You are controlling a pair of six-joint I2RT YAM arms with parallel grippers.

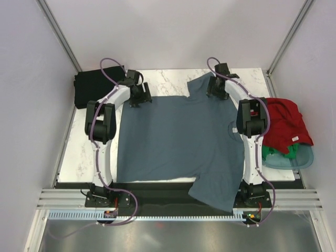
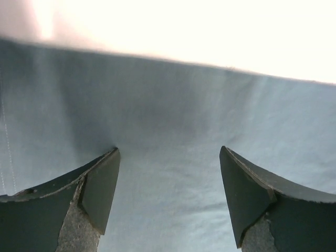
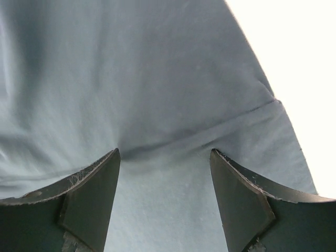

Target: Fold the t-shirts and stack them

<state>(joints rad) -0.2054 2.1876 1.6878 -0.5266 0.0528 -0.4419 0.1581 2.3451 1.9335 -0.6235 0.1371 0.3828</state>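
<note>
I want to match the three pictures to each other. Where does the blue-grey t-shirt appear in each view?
Top external: the blue-grey t-shirt lies spread flat, in the centre of the picture.
Left wrist: it fills the lower frame, under the open left gripper.
Right wrist: it fills most of the frame, under the open right gripper.
Shared landmark: the shirt's edge against the white table.

L hand (image 2: 169, 152) & R hand (image 3: 164, 152) both far fwd, jaws apart.
</note>
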